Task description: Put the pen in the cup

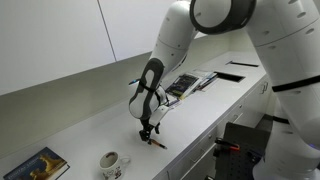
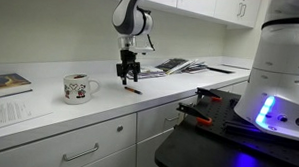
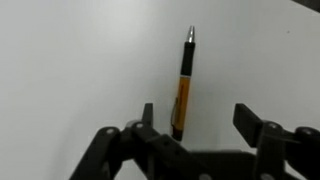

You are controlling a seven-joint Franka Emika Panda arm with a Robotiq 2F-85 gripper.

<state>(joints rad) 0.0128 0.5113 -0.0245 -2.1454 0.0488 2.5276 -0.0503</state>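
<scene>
The pincer hangs just above the white table, its fingers spread wide and holding nothing. In the wrist view the orange-and-black pen lies flat on the table between the fingers, close to one of them. The white cup stands upright, well apart from the pen.

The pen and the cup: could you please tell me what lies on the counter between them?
Nothing lies there: the stretch of white counter between the pen and the cup is bare, as both exterior views show.
</scene>
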